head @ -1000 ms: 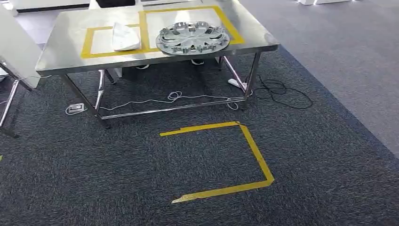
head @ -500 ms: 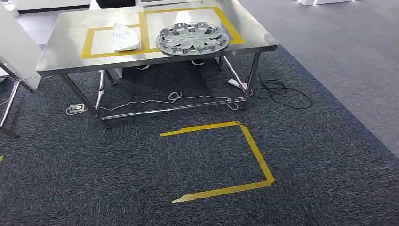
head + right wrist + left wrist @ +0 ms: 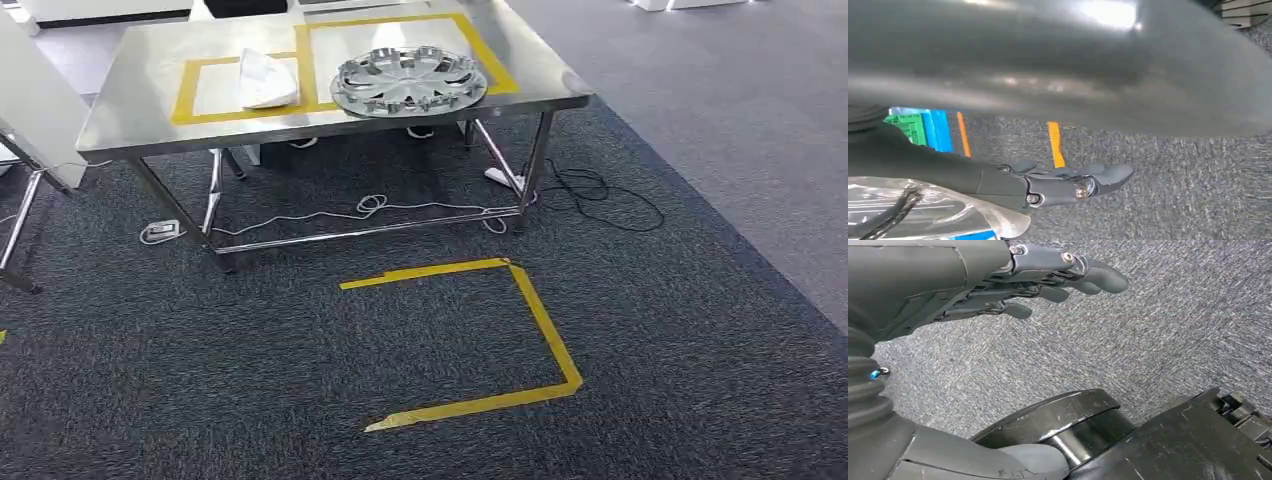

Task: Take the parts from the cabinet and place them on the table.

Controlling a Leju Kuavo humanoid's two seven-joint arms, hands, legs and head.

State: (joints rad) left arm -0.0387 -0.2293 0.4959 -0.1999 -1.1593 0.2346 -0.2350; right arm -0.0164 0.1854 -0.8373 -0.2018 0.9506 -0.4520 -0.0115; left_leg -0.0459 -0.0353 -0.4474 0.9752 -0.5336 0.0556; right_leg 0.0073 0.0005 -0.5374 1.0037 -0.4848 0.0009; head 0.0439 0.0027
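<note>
Hubcap (image 3: 409, 80) on steel table (image 3: 140, 110)

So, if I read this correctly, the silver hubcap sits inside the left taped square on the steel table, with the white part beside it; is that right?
Not quite: the head view shows the silver hubcap in the right, larger yellow-taped square on the steel table. It is the white part that lies in the left square, beside it.
</note>
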